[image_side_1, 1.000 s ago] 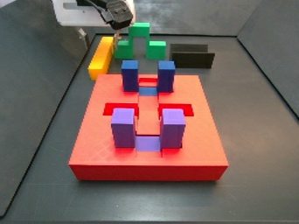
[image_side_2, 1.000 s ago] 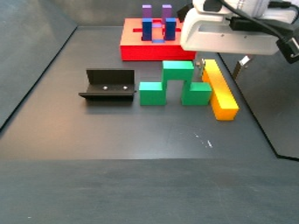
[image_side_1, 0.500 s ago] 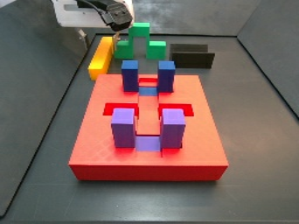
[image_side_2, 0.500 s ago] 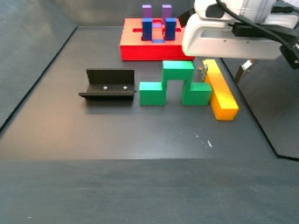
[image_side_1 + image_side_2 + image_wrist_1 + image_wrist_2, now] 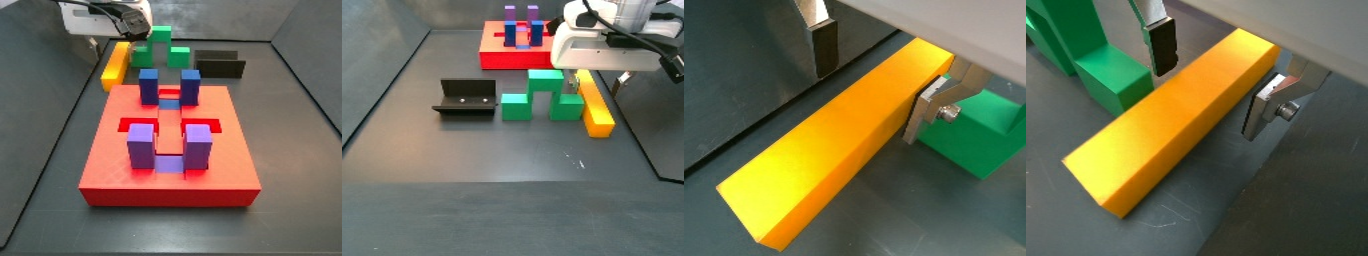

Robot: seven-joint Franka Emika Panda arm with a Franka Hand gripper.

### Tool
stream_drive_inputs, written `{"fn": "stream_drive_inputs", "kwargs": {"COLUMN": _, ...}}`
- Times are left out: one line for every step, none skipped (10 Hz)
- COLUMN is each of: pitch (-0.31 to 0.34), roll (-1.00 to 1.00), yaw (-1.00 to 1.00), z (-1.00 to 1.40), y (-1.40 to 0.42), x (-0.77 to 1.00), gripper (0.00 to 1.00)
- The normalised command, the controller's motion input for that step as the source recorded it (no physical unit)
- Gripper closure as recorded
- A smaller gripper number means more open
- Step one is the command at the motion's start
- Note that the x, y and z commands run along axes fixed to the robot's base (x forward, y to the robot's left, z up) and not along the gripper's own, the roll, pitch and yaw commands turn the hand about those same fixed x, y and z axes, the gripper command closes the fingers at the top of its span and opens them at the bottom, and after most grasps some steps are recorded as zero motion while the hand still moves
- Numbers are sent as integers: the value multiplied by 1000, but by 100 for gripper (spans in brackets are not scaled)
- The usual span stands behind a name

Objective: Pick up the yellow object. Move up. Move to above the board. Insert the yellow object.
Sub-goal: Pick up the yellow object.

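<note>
Yellow object (image 5: 838, 150) between gripper (image 5: 885, 75) fingers — wrist and side views.

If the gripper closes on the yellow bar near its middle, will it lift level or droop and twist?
The yellow bar looks rigid, so bending seems unlikely. The gripper straddles it near its middle, so it should lift about level. Its flat faces probably suit the pads.

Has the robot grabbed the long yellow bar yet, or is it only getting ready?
Only getting ready. The gripper sits open astride the long yellow-orange bar, one silver finger on each side, not squeezing. The bar lies flat on the dark floor. Left: gripping, lifting, carrying to the big red board and inserting.
</note>
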Motion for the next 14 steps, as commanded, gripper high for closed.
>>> {"fn": "stream_drive_inputs", "kwargs": {"pitch": 0, "roll": 167, "yaw": -40, "z": -226, "y": -63, "x": 0, "gripper": 0}}
{"fn": "stream_drive_inputs", "kwargs": {"pitch": 0, "roll": 147, "yaw": -40, "z": -191, "y": -66, "x": 0, "gripper": 0}}
{"fn": "stream_drive_inputs", "kwargs": {"pitch": 0, "roll": 134, "yaw": -43, "z": -197, "y": -37, "x": 0, "gripper": 0}}
{"fn": "stream_drive_inputs", "kwargs": {"pitch": 0, "roll": 137, "yaw": -37, "z": -209, "y": -23, "x": 0, "gripper": 0}}
{"fn": "stream_drive_inputs", "kwargs": {"pitch": 0, "roll": 114, "yaw": -29, "z": -183, "y": 0, "x": 0, "gripper": 0}}
{"fn": "stream_drive_inputs", "kwargs": {"pitch": 0, "roll": 79, "yaw": 0, "z": -197, "y": 0, "x": 0, "gripper": 0}}
{"fn": "stream_drive_inputs", "kwargs": {"pitch": 0, "roll": 34, "yaw": 0, "z": -237, "y": 34, "x": 0, "gripper": 0}}
{"fn": "stream_drive_inputs", "kwargs": {"pitch": 0, "roll": 34, "yaw": 0, "z": -229, "y": 0, "x": 0, "gripper": 0}}
{"fn": "stream_drive_inputs", "kwargs": {"pitch": 0, "roll": 0, "yaw": 0, "z": -174, "y": 9, "x": 0, "gripper": 0}}
{"fn": "stream_drive_inputs", "kwargs": {"pitch": 0, "roll": -10, "yaw": 0, "z": -77, "y": 54, "x": 0, "gripper": 0}}
{"fn": "stream_drive_inputs", "kwargs": {"pitch": -11, "roll": -71, "yaw": 0, "z": 0, "y": 17, "x": 0, "gripper": 0}}
{"fn": "stream_drive_inputs", "kwargs": {"pitch": -37, "roll": -20, "yaw": 0, "z": 0, "y": 0, "x": 0, "gripper": 0}}
{"fn": "stream_drive_inputs", "kwargs": {"pitch": -47, "roll": -54, "yaw": 0, "z": 51, "y": 0, "x": 0, "gripper": 0}}
{"fn": "stream_drive_inputs", "kwargs": {"pitch": -50, "roll": -51, "yaw": 0, "z": 97, "y": 0, "x": -29, "gripper": 0}}
